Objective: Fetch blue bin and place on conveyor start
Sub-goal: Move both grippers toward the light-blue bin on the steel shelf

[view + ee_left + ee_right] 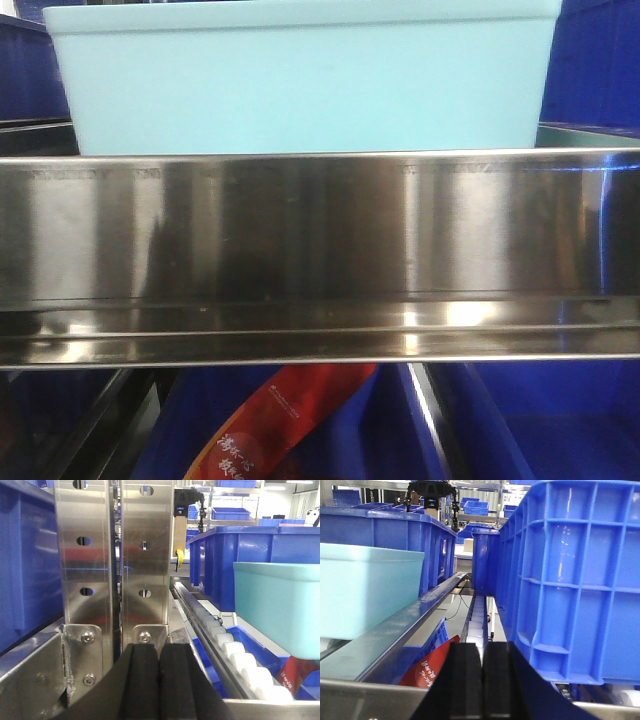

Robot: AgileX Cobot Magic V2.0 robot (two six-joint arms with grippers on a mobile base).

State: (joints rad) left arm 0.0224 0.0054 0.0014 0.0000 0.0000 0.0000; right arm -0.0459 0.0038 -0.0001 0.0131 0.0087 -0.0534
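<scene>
The blue bin [300, 80], a pale turquoise plastic tub, rests on the shelf just behind a shiny steel rail [320, 250]. The left wrist view shows the bin [277, 607] at the right, apart from my left gripper [159, 650], which is shut with nothing between its black pads. In the right wrist view the bin [367, 595] sits at the left, and my right gripper [483, 647] is shut and empty, low at the shelf's front edge. The conveyor start is out of view.
Dark blue crates [570, 580] flank the bin on the right [235, 560] and left [25, 565]. Perforated steel uprights [115, 555] stand before the left gripper. White rollers [235, 650] run along the shelf. A red packet [280, 425] lies in a lower blue crate.
</scene>
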